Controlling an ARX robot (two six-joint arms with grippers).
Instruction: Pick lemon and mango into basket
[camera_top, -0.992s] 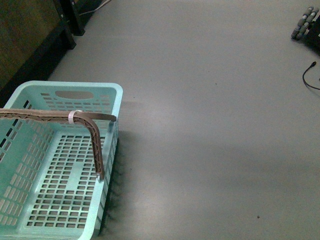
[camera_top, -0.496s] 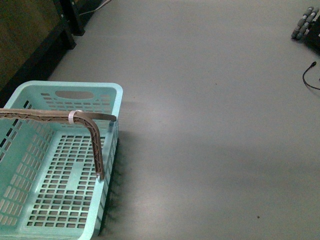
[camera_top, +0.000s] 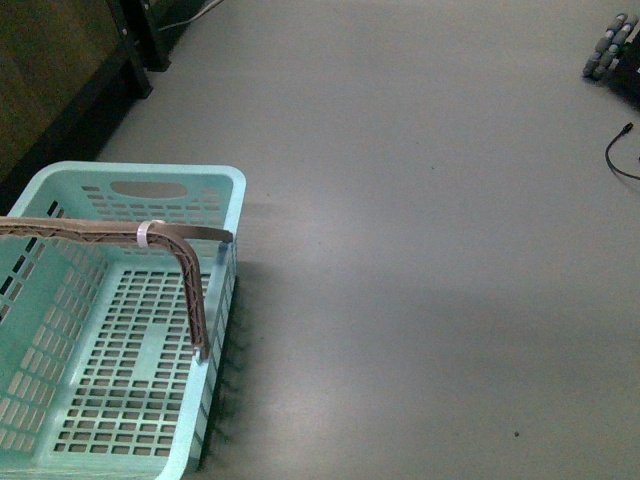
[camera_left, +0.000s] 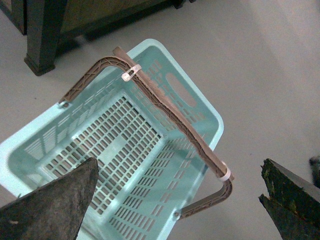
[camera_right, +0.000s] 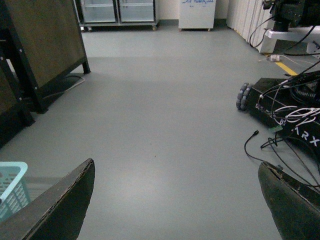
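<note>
Two-armed rig at the search stage of a fruit-collecting task. No tabletop is in view. The basket (camera_top: 140, 170) stands on a smooth grey floor (camera_top: 430, 250), in the near left of the front view and close beside dark wooden furniture (camera_top: 50, 70).

The basket is light teal moulded plastic with slotted walls and floor and an oval cut-out in its far end wall. Its long axis appears to run away from the robot. It holds nothing. A brown ribbed handle (camera_top: 192, 290), carrying a white band (camera_top: 148, 232), lies swung towards the far end wall.

The left hand (camera_left: 178, 167) hovers above the basket, looking down into it. Its two dark, rough-faced fingers are spread wide apart and hold nothing. The right hand (camera_right: 176, 167) is likewise spread and bare. It faces out across the floor, with only a corner of the basket at the edge of its view. The left arm is therefore the nearer one for dropping fruit in.

Neither the lemon nor the mango appears in any view, so their direction from either hand cannot be told. They must be located before any reach. A black cable (camera_top: 618, 150) and a wheeled base (camera_top: 606, 48) lie far right.
</note>
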